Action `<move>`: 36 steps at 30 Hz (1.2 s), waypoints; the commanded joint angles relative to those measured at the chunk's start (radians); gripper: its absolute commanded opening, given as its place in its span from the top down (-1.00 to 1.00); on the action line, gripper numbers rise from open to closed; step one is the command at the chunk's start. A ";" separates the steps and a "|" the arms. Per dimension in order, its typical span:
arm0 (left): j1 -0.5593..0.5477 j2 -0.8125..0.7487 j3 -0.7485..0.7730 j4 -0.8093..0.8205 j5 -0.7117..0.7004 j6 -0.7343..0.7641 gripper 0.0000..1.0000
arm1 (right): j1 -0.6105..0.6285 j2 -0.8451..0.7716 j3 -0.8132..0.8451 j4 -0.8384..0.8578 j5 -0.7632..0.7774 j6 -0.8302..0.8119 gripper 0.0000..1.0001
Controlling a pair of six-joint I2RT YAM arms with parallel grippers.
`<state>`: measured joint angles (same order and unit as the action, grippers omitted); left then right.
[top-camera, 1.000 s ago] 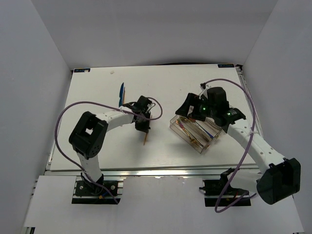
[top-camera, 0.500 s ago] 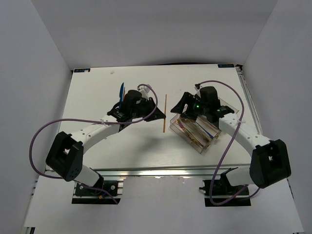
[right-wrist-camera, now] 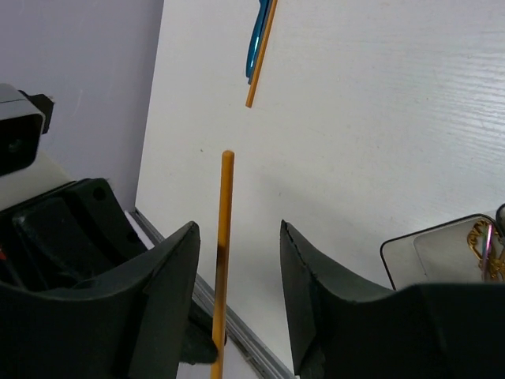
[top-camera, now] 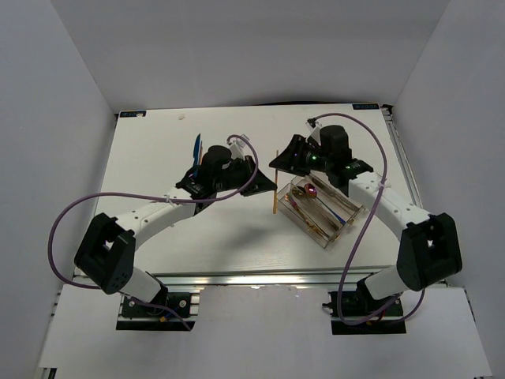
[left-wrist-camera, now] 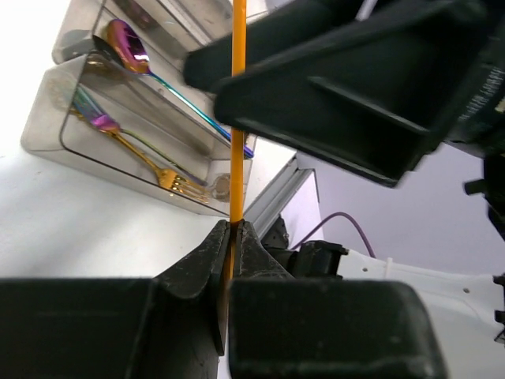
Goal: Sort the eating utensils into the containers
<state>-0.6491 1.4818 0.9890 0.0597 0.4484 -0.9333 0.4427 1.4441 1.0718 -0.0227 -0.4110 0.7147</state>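
The left pincer (left-wrist-camera: 230, 237), chopstick (right-wrist-camera: 225, 237) and tray (top-camera: 347, 217) crowd the right pincer (right-wrist-camera: 238, 233); bare table (top-camera: 158, 150) lies beyond.

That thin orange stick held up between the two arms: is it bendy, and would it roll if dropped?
Probably stiff: the thin orange-gold chopstick runs straight though only the left fingers pinch it. It looks round and smooth, so it would likely roll on the white table or slip from a loose grip.

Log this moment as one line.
left gripper: shut on chopstick | right gripper: open around it | tray: some cutlery inside | table: blue utensil, second chopstick
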 commanded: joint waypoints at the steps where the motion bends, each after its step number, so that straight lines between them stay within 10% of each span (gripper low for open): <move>1: -0.009 -0.032 0.002 0.048 0.016 -0.024 1.00 | 0.017 0.033 0.056 0.027 -0.057 -0.011 0.00; 3: -0.009 -0.031 0.008 0.052 0.004 -0.025 1.00 | 0.021 0.038 0.054 0.026 -0.086 -0.017 0.11; 6: -0.009 -0.009 0.052 0.016 -0.025 -0.026 0.89 | 0.019 0.018 0.057 0.024 -0.101 -0.090 0.91; 7: -0.007 0.000 0.071 -0.015 -0.043 -0.004 0.57 | 0.013 0.015 0.071 -0.020 -0.071 -0.133 1.00; 9: -0.009 -0.002 0.131 -0.134 -0.115 0.042 -0.78 | 0.004 0.024 0.157 -0.162 0.000 -0.298 1.00; 10: -0.009 -0.003 0.154 -0.185 -0.141 0.065 -0.96 | -0.011 0.041 0.193 -0.213 0.042 -0.360 1.00; 18: 0.017 -0.043 0.303 -0.774 -0.485 0.229 -0.96 | -0.136 0.238 0.571 -0.591 0.510 -0.923 1.00; 23: 0.035 -0.113 0.217 -0.848 -0.505 0.248 -0.96 | -0.159 0.263 0.437 -0.403 0.829 -1.240 1.00; 36: 0.035 -0.183 0.128 -0.865 -0.450 0.281 -0.96 | -0.242 0.343 0.258 -0.085 0.681 -1.428 1.00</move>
<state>-0.6125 1.3407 1.1309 -0.8017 -0.0143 -0.6769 0.1970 1.7519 1.3128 -0.2173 0.3099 -0.6697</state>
